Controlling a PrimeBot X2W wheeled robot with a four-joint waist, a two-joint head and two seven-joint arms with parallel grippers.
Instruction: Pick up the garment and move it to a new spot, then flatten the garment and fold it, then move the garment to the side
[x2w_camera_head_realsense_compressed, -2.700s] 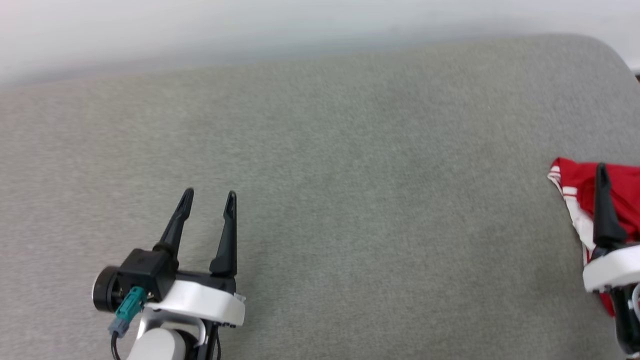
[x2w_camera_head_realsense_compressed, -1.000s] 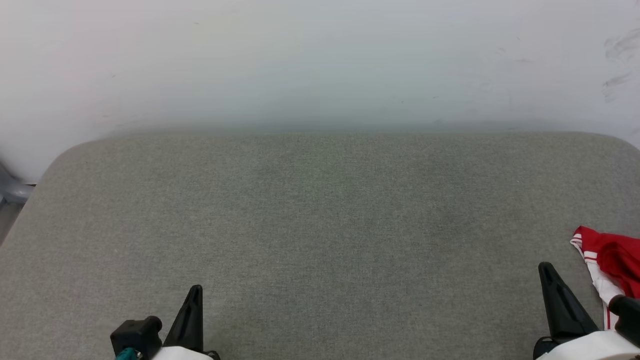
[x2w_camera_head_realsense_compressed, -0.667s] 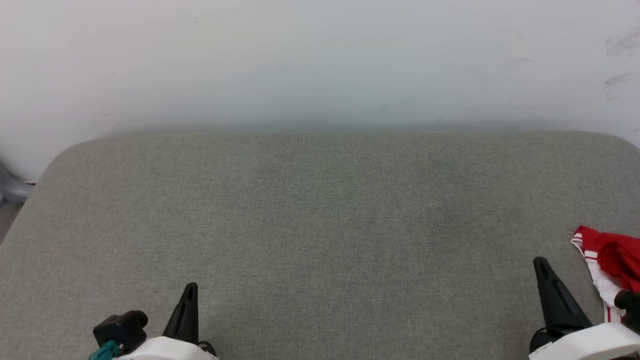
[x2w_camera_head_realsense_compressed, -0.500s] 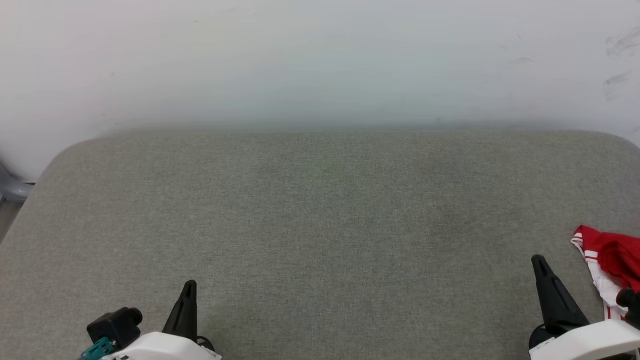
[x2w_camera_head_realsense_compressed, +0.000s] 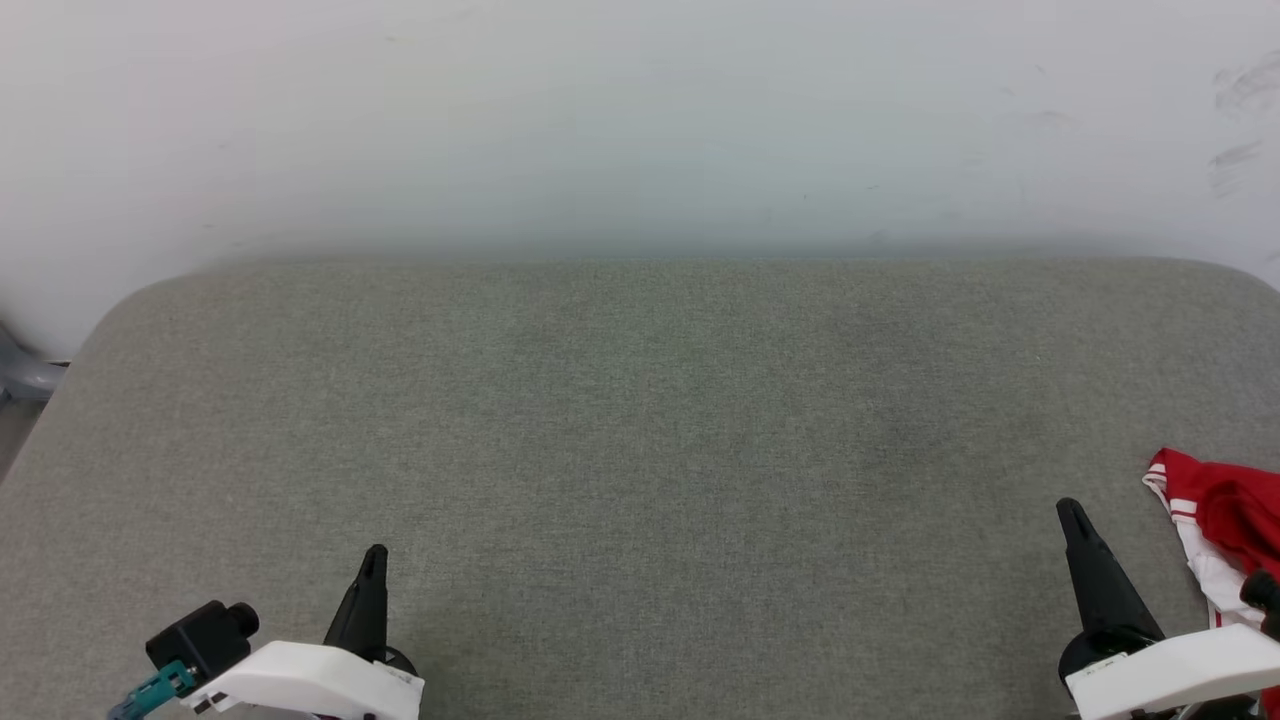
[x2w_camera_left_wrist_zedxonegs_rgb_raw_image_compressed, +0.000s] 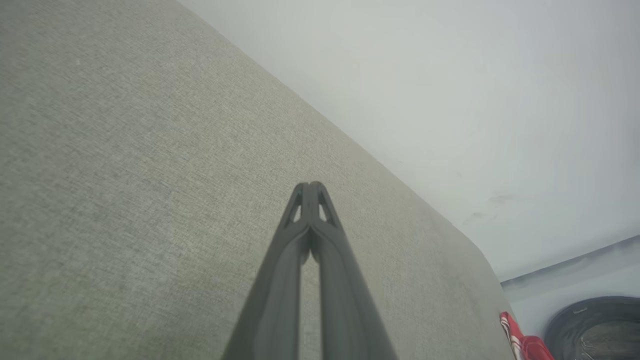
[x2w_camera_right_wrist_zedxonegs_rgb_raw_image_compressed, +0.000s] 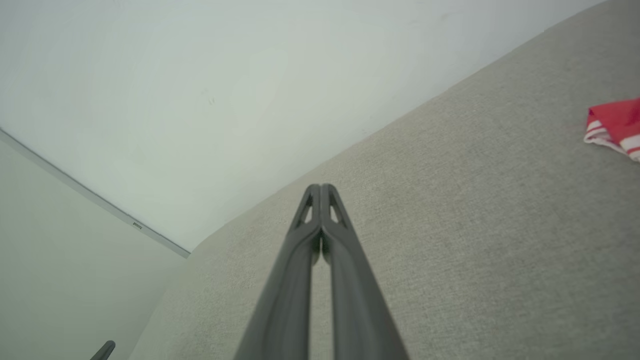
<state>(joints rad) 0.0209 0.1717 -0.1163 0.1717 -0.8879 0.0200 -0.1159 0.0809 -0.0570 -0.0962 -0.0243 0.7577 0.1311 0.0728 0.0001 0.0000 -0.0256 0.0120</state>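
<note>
The garment (x2w_camera_head_realsense_compressed: 1222, 515), red with white and striped trim, lies bunched at the right edge of the grey fabric-covered surface (x2w_camera_head_realsense_compressed: 640, 420); part of it runs out of the head view. It also appears as a small red corner (x2w_camera_left_wrist_zedxonegs_rgb_raw_image_compressed: 520, 342) in the left wrist view and at the right edge (x2w_camera_right_wrist_zedxonegs_rgb_raw_image_compressed: 616, 126) of the right wrist view. My right gripper (x2w_camera_head_realsense_compressed: 1068, 508) is shut on nothing, just left of the garment and apart from it. My left gripper (x2w_camera_head_realsense_compressed: 374, 553) is shut and empty at the lower left. Both wrist views show fingertips pressed together (x2w_camera_left_wrist_zedxonegs_rgb_raw_image_compressed: 310, 186) (x2w_camera_right_wrist_zedxonegs_rgb_raw_image_compressed: 320, 187).
A pale wall (x2w_camera_head_realsense_compressed: 640, 120) rises straight behind the surface's far edge. A grey object (x2w_camera_head_realsense_compressed: 20, 375) pokes in beyond the left rounded corner. A dark round thing (x2w_camera_left_wrist_zedxonegs_rgb_raw_image_compressed: 595, 325) sits past the surface's end in the left wrist view.
The camera has tilted up since the oldest frame. My left gripper, open then, is now shut. Over the last second both grippers have crept slightly forward; the garment has stayed put.
</note>
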